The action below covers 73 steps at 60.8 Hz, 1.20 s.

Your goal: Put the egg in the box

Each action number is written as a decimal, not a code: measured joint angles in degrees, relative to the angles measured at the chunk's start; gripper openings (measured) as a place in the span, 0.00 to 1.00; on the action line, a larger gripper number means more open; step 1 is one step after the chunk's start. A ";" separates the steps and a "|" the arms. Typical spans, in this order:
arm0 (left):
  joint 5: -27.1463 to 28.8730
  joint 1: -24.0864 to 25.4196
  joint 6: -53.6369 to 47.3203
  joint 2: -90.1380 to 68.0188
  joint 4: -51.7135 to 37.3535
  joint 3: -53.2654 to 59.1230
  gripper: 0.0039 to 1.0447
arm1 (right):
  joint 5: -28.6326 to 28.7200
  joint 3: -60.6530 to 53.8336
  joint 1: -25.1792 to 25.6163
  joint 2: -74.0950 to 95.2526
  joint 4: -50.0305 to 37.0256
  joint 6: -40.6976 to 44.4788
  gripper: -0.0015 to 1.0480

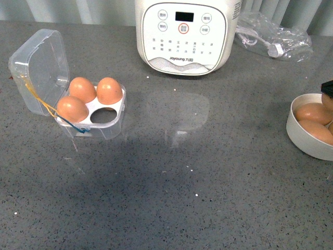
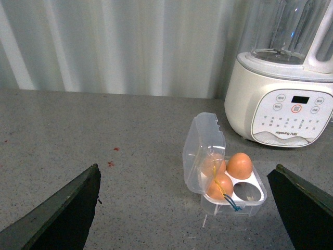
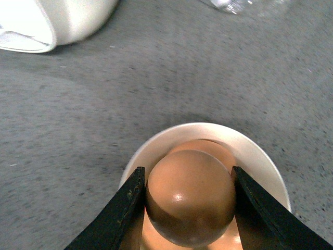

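Note:
The box (image 1: 112, 117) is a clear plastic egg case standing open at the left, lid tipped back. It holds three brown eggs and one hole (image 1: 104, 115) is bare. It also shows in the left wrist view (image 2: 248, 200). My right gripper (image 3: 190, 200) is shut on the egg (image 3: 190, 195), held just above the white bowl (image 3: 255, 156). In the front view only a dark tip of the right gripper (image 1: 328, 86) shows at the right edge over the bowl (image 1: 307, 141). My left gripper (image 2: 184, 208) is open and empty, well short of the box.
A white Joyoung cooker (image 1: 187, 34) stands at the back centre. A clear plastic bag with a cable (image 1: 273, 36) lies at the back right. More brown eggs (image 1: 312, 113) lie in the bowl. The grey speckled counter (image 1: 197, 172) spreads between box and bowl.

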<state>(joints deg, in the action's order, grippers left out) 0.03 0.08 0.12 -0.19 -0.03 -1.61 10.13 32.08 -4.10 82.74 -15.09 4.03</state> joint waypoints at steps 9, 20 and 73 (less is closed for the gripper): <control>0.00 0.00 0.00 0.00 0.00 0.00 0.94 | 11.32 3.58 -3.48 -2.12 7.85 8.68 0.39; 0.00 0.00 0.00 0.00 0.00 0.00 0.94 | 22.86 10.19 -6.25 2.27 11.89 18.45 0.39; 0.00 0.00 0.00 0.00 0.00 0.00 0.94 | 31.32 29.83 -21.55 26.75 13.16 25.11 0.39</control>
<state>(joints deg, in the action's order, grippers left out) 0.03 0.08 0.12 -0.19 -0.03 -1.61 41.45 61.91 -25.65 109.49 -1.93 29.15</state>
